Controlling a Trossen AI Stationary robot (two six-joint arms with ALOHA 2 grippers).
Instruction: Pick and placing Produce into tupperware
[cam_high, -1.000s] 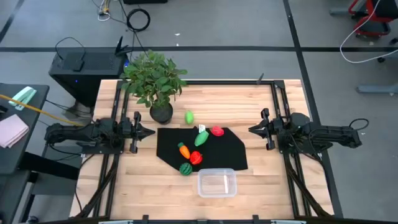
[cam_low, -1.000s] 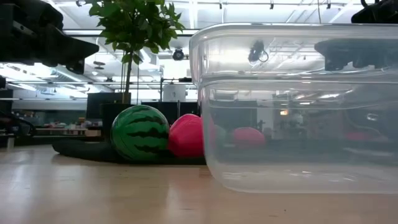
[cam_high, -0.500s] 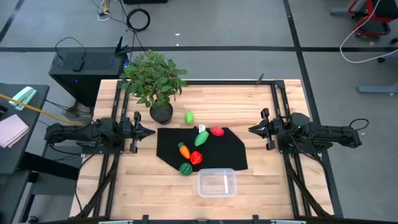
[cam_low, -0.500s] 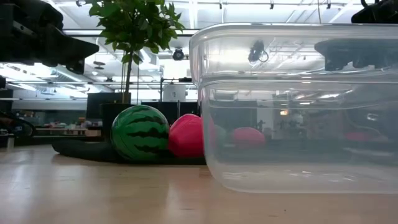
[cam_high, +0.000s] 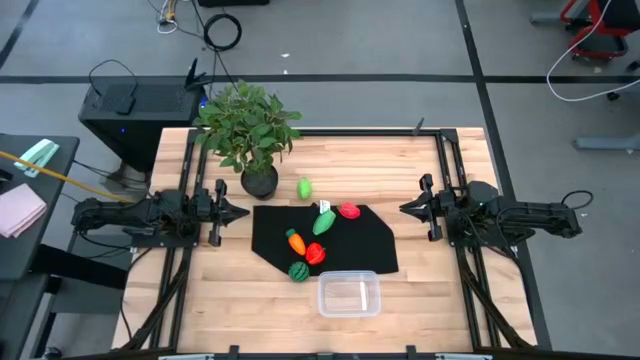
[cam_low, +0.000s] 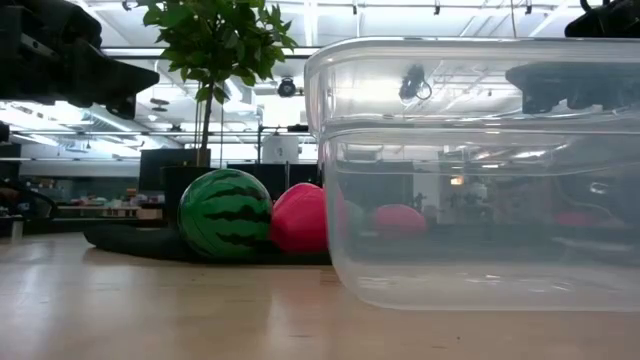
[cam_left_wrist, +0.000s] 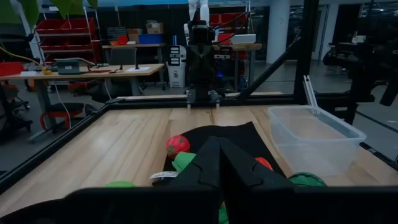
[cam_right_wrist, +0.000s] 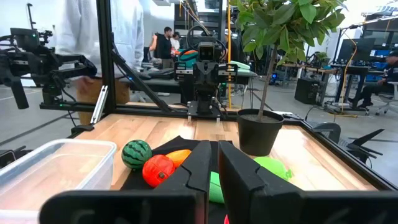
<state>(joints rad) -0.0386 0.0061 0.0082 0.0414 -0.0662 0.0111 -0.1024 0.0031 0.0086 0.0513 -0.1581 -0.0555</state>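
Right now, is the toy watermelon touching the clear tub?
Apart. The high view shows a strip of bare wood and mat edge between the watermelon and the tub; in the right wrist view the watermelon also sits clear of the tub's rim.

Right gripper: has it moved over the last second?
No. In the high view the right gripper sits at the same spot beside the black mat, near the table's right rail.

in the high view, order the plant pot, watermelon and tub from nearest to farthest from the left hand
1. Plant pot: just beyond the left hand, at the black mat's back left corner.
2. Watermelon: at the mat's front edge, toward the table's middle.
3. Tub: past the watermelon, off the mat at the table's front.
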